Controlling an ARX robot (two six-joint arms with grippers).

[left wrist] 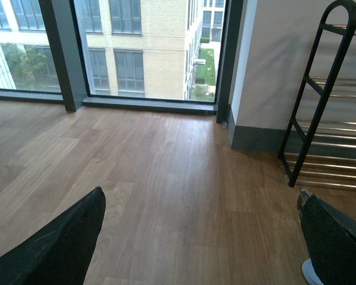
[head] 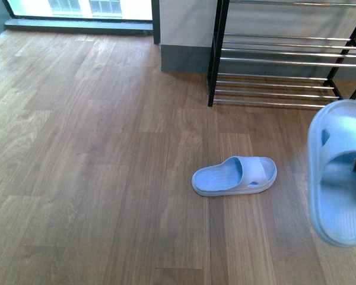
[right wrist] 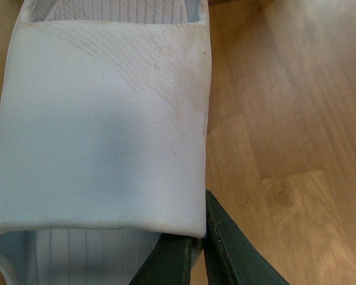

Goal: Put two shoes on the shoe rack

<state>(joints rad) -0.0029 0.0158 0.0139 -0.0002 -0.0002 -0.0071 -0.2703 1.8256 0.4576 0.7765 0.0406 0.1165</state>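
Note:
The two shoes here are light blue slide sandals. One sandal (head: 234,175) lies on its sole on the wood floor in front of the shoe rack (head: 285,59), a black frame with chrome rods against the wall. The other sandal (head: 341,178) hangs in the air at the right edge, sole side away from the camera. My right gripper (right wrist: 203,231) is shut on the edge of its strap (right wrist: 107,130). My left gripper (left wrist: 200,196) is open over bare floor, with the rack (left wrist: 320,89) ahead of it and a sliver of the floor sandal (left wrist: 308,274) beside one finger.
A floor-to-ceiling window (left wrist: 142,47) with a dark frame runs along the far wall left of the rack. A grey skirting board (head: 184,59) lines the wall beside the rack. Wood floor (head: 95,166) stretches to the left.

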